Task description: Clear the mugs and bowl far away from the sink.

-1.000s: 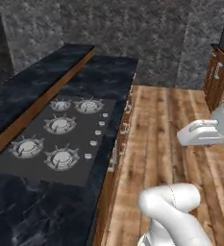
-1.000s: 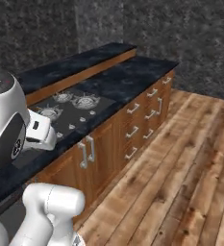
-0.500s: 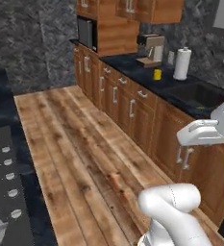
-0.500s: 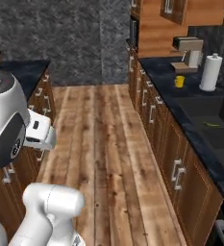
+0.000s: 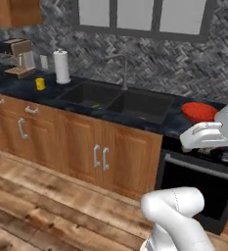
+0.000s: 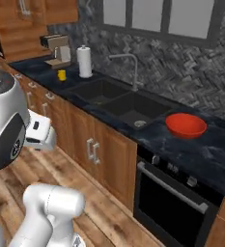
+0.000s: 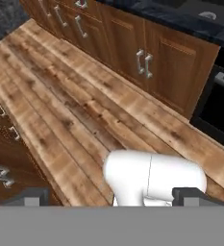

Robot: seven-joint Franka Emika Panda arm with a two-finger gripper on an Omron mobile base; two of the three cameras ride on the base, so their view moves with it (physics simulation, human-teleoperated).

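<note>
Red bowl (image 6: 186, 125) sits on the dark worktop (image 6: 215, 154) just right of the sink (image 6: 118, 99), close to the basin edge, above the oven (image 6: 174, 202). In the left base view the bowl (image 5: 198, 111) is partly hidden behind the arm.

Yellow mug (image 6: 62, 75) is on the far left stretch of worktop, well apart from the bowl, with the sink between them. It stands upright just left of the white paper-towel roll (image 6: 84, 61) and in front of the coffee machine (image 6: 57, 49). Same layout in the left base view: mug (image 5: 40, 84), roll (image 5: 61, 66), coffee machine (image 5: 17, 56). Can't make out a second mug.

Sink is a black double basin with a grey faucet (image 6: 128, 67) at the back edge, under the window (image 6: 167, 17). A small greenish item lies in the left basin (image 5: 95, 105), too small to identify.

Tool (image 7: 111, 198): two dark fingertips (image 7: 29, 197) at the bottom of the hand view, spread wide apart, nothing between them. It is well away from the worktop, pointing down at the wood floor (image 7: 75, 120) in front of the wooden base cabinets (image 7: 147, 62).
</note>
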